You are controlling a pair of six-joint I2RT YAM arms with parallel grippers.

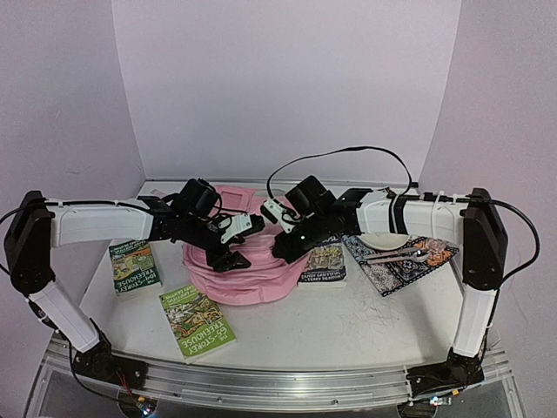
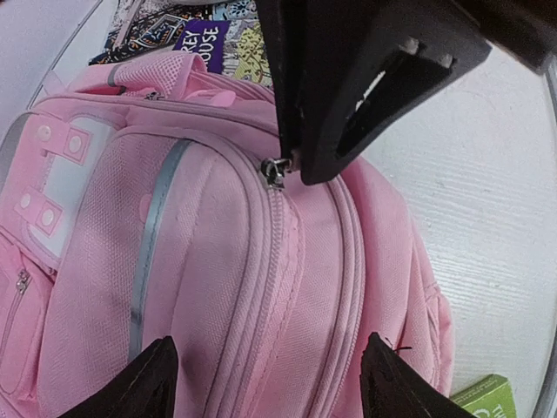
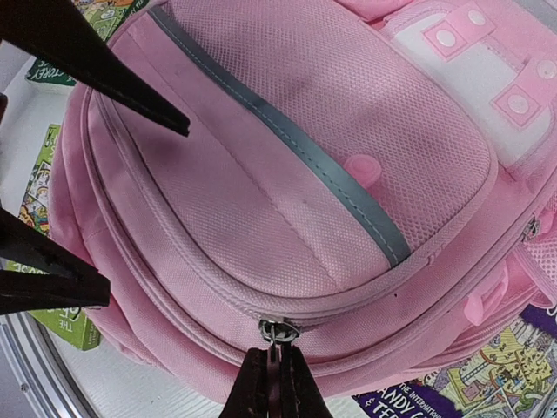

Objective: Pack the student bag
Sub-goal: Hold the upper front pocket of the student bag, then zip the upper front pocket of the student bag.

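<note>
Seemingly zipped, the pink student bag (image 1: 252,279) hides its contents; right gripper (image 3: 271,359) pinches its zipper pull (image 3: 277,331), left gripper (image 2: 268,353) spread wide above.

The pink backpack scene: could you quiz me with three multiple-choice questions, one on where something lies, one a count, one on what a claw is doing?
1. The patterned cloth lies where, relative to the student bag? A) left of it B) on top of it C) right of it
2. How many books lie on the table? A) three B) one C) five
3. The right gripper is: A) wide open B) shut on the zip pull C) holding a book
Answers: 1 C, the top view shows it there; 2 A, two green ones plus one beside the cloth; 3 B, its fingers pinch the pull.
</note>
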